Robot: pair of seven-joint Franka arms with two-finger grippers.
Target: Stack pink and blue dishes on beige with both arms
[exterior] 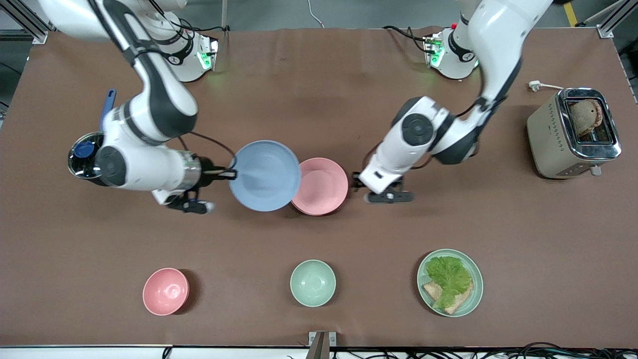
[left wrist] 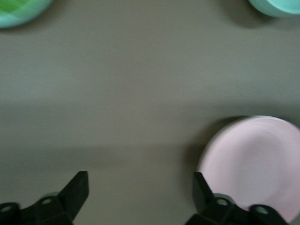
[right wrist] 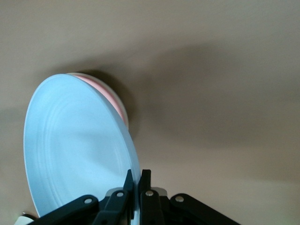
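pink bowl (exterior: 166, 291) nr edge, right claw (exterior: 227, 173) pinching blue plate (exterior: 265, 175) rim

The front camera looks down from high across the table (exterior: 319, 99), facing both robot bases. The left wrist camera looks close past its own hand (left wrist: 140, 187) at the table and the pink plate (left wrist: 253, 164). The right wrist camera sits close against the blue plate (right wrist: 75, 150); all three views share the pink plate.

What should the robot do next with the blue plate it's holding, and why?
Probably carry it a little farther sideways. The right gripper is shut on the blue plate, held up and only partly over the pink plate. The left gripper is open beside the pink plate, so centering it first seems safest before lowering.
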